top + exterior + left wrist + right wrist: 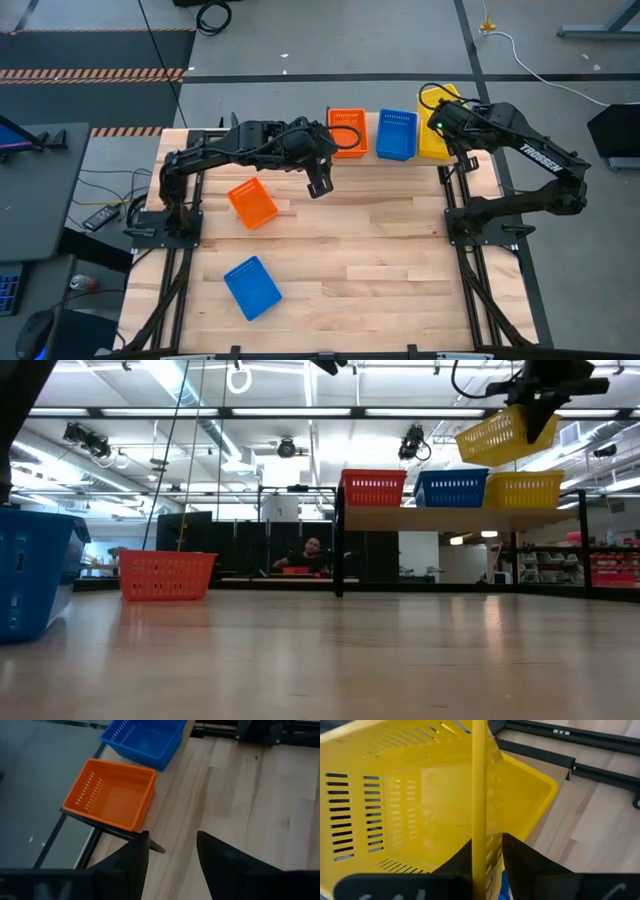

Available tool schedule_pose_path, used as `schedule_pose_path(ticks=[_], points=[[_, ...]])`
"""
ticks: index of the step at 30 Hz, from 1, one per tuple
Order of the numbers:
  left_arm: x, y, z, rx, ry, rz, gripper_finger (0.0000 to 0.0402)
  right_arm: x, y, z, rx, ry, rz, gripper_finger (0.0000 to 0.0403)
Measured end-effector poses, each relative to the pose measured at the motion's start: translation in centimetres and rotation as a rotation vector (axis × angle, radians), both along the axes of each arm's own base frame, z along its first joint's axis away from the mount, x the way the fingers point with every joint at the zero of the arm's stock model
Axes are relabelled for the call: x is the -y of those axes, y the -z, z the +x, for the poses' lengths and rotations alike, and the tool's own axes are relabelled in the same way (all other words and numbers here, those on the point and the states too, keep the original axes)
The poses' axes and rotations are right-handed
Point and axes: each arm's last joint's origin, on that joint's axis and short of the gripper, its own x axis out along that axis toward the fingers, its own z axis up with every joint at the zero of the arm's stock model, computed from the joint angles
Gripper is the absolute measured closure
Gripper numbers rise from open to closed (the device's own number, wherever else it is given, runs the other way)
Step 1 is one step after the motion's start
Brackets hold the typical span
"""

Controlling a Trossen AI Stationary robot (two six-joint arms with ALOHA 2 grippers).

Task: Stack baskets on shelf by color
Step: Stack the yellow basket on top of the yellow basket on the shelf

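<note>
— Right, where is the right claw (535,422)?

— I see it up over the right end of the shelf (460,516), pinched on the rim of a yellow basket (495,436). That basket hangs tilted in the air, just above a second yellow basket (523,490) that sits on the shelf. In the right wrist view the rim runs straight between the two fingers (520,857).

— And the rest of the shelf?

— One blue basket (451,488) in the middle, one orange basket (373,487) at the left end, side by side with the yellow one.

— Left claw (318,185)?

— I have it hovering over the table (380,250), just in front of the shelf's orange end. Its fingers stand apart with nothing between them; the left wrist view shows bare planks in the gap.

— Anything loose on the table?

— Another orange basket (252,203) on the left side, and another blue basket (252,287) nearer the front edge, both lying askew, well apart from each other. A person (313,554) sits in the room behind.
</note>
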Motion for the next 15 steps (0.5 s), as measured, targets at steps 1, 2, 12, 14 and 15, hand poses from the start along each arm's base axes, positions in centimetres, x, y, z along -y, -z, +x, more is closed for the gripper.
schedule_pose_path(ticks=[1, 2, 12, 14, 15], points=[[0.15, 0.01, 0.01, -0.001, 0.004, 0.0, 0.023, -0.03, -0.05, -0.08, -0.001, 0.0, -0.005, 0.0321], [0.26, 0.01, 0.01, -0.002, 0.007, 0.0, 0.023, -0.08, -0.09, -0.17, -0.002, -0.006, -0.008, 0.0316], [0.58, 0.06, -0.02, -0.01, 0.015, -0.001, 0.023, -0.53, -0.46, -0.9, 0.0, -0.05, -0.018, 0.0225], [0.57, 0.06, -0.02, -0.01, 0.016, 0.0, 0.023, -0.53, -0.45, -0.89, 0.001, -0.051, -0.015, 0.0206], [0.57, 0.06, -0.02, -0.01, 0.015, 0.0, 0.023, -0.53, -0.45, -0.89, 0.001, -0.051, -0.015, 0.0197]])
